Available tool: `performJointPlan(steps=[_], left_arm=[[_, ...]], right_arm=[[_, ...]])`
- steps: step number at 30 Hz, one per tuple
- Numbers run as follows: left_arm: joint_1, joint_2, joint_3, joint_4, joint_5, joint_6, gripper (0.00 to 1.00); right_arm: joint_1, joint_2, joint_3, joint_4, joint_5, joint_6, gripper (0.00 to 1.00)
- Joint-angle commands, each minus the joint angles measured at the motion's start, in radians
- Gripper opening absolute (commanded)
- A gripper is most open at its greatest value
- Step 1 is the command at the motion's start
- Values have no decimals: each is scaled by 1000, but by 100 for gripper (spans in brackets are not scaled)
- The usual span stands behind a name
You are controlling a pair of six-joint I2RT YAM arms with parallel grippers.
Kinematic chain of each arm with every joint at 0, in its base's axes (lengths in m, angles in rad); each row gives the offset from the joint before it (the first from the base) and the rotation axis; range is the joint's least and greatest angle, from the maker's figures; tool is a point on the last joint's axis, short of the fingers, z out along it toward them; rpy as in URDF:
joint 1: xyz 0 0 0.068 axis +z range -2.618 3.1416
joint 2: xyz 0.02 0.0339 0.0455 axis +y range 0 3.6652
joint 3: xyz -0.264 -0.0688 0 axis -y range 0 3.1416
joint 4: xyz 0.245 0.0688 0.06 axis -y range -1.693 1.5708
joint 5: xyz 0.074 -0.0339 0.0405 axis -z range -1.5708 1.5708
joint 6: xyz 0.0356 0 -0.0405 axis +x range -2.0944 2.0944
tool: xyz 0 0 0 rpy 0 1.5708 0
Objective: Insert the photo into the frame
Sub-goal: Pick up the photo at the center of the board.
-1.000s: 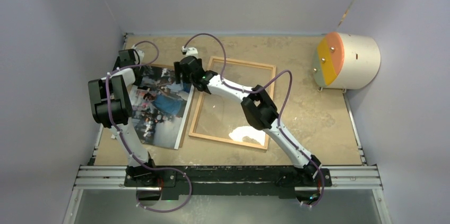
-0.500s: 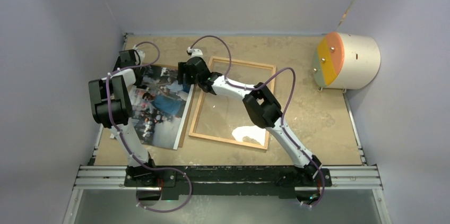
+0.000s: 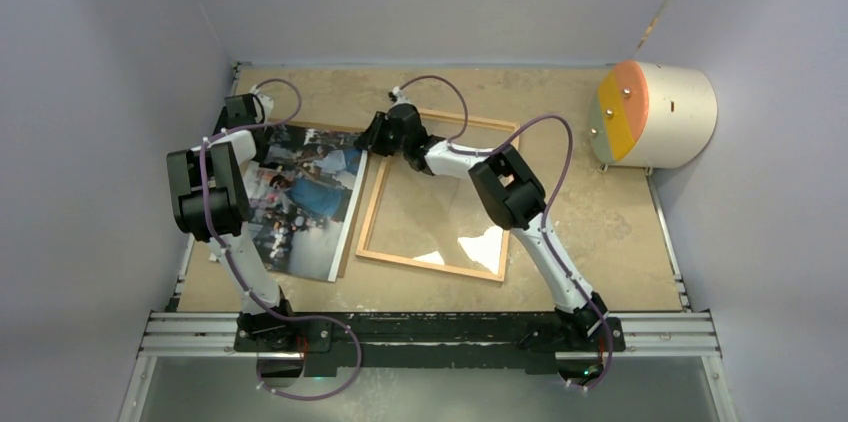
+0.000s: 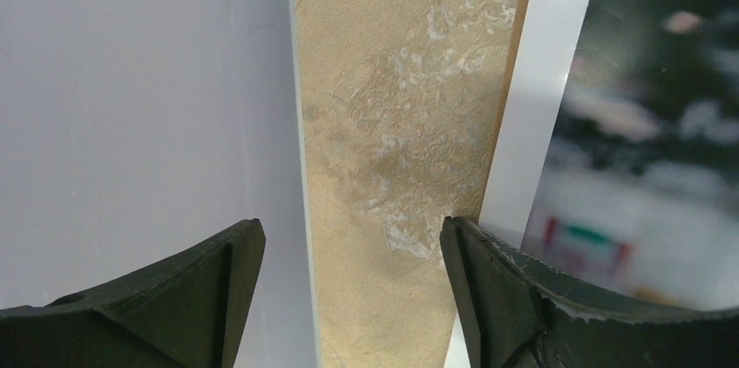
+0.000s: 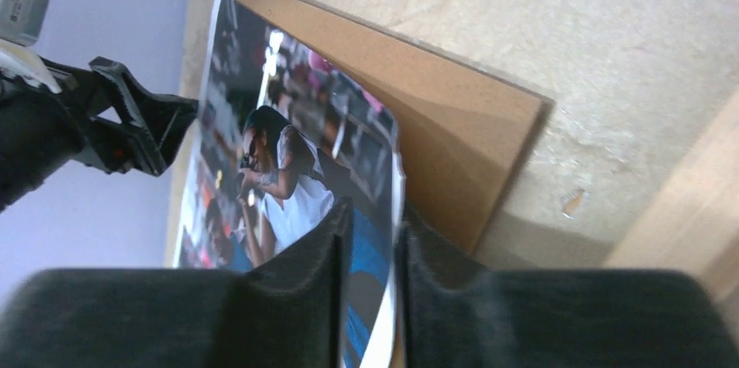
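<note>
The photo (image 3: pixel 300 197), a glossy print of people in blue and white, lies at the left on a brown backing board (image 3: pixel 349 227). The frame (image 3: pixel 430 260), thin light wood with a clear pane, lies just to its right. My right gripper (image 3: pixel 368 139) is at the photo's far right corner. In the right wrist view its jaws (image 5: pixel 370 228) are shut on the photo (image 5: pixel 288 150) edge, which curls up off the backing board (image 5: pixel 453 132). My left gripper (image 3: pixel 243 114) stands open at the photo's far left corner. Its jaws (image 4: pixel 349 246) straddle bare table, one finger over the photo's white border (image 4: pixel 558 80).
A cream cylinder (image 3: pixel 655 114) with an orange, yellow and green face lies at the back right. Purple walls enclose the table on three sides, and the left wall (image 4: pixel 139 80) is close beside my left gripper. A frame strip (image 5: pixel 688 202) lies just right of the right gripper.
My right gripper swung right from above the photo's far right corner toward the frame's corner and closed on the photo's edge. The left arm has not moved.
</note>
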State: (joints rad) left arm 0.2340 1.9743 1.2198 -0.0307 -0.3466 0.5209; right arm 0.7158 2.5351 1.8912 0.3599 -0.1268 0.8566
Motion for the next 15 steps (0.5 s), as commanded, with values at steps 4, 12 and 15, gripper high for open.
performJointPlan(steps=[4,12,15], left_arm=[[9,-11,5,-125,62,-8,82],[101,-124,185,-326,174,-65,95],[110,-170,226,-406,227,-75,96]], right_arm=[[-35,-103,-53,144,-179,186,2],[-26,-283,-40,153,-265,178,0],[-26,-392,-62,77,-273,110,0]])
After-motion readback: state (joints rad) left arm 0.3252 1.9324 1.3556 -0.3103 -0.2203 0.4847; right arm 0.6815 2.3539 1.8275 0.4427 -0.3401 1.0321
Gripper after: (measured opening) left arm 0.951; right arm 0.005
